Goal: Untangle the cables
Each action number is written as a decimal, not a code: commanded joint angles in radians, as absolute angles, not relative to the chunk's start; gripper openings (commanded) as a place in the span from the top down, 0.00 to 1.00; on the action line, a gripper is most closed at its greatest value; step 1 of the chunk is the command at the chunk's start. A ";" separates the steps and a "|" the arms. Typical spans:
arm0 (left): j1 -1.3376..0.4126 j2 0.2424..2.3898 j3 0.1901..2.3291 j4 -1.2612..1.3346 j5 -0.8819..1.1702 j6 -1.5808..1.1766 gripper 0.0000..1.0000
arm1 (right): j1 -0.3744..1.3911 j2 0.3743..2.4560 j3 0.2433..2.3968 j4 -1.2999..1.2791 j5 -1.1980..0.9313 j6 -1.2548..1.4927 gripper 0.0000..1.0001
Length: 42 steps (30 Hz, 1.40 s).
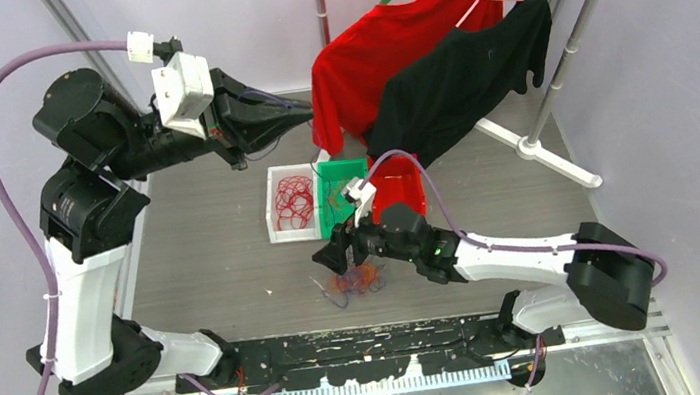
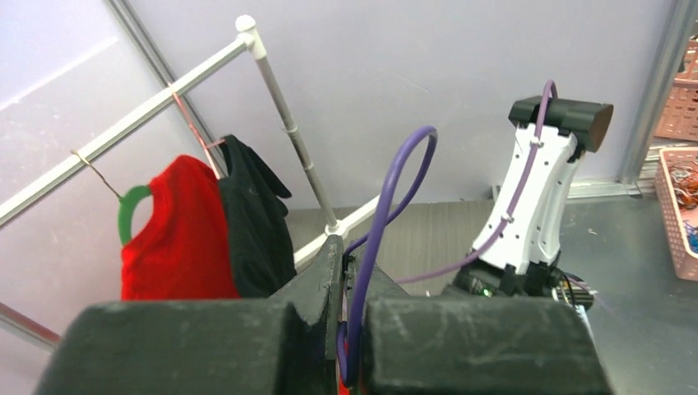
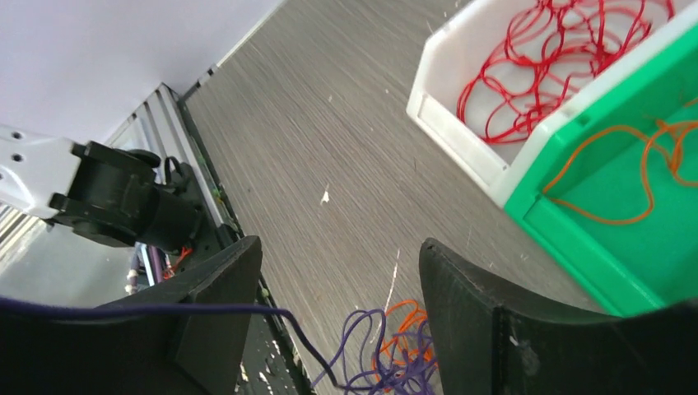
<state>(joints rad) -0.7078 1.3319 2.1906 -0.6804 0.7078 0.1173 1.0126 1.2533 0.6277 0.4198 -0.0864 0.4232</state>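
The cables point(image 1: 358, 279) are a small tangle of thin purple and orange wires on the table, just in front of the bins. My right gripper point(image 1: 334, 260) hangs open right over the tangle's left side. In the right wrist view the tangle point(image 3: 395, 358) lies low between the two spread fingers point(image 3: 477, 321) of that gripper point(image 3: 337, 329). One purple strand point(image 3: 165, 310) runs across the left finger. My left gripper point(image 1: 303, 112) is raised high at the back, pointing at the red shirt. In its wrist view it point(image 2: 352, 259) is shut to a slit.
A white bin point(image 1: 276, 229) holds red wires point(image 3: 535, 74), and a green bin point(image 1: 332, 222) holds an orange wire point(image 3: 625, 177). A red bin point(image 1: 404, 196) stands beside them. A clothes rack point(image 1: 531, 145) carries a red shirt point(image 1: 377, 43) and a black shirt point(image 1: 463, 83).
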 commanded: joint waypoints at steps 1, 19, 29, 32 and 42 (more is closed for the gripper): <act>-0.709 1.374 2.299 -0.633 0.692 0.160 1.00 | 1.016 1.310 0.603 0.594 -0.079 0.471 0.26; -0.708 1.357 2.372 -0.268 0.572 0.465 1.00 | 1.026 1.491 0.395 0.829 -0.063 0.620 0.30; -0.708 1.337 2.322 -0.167 0.546 0.514 1.00 | 1.031 1.438 0.392 0.753 -0.037 0.601 0.28; -0.708 1.328 2.278 -0.062 0.526 0.529 1.00 | 1.031 1.397 0.392 0.712 -0.045 0.590 0.25; -0.709 1.429 2.387 0.288 0.271 0.780 1.00 | 1.040 1.406 0.294 0.853 -0.020 0.594 0.20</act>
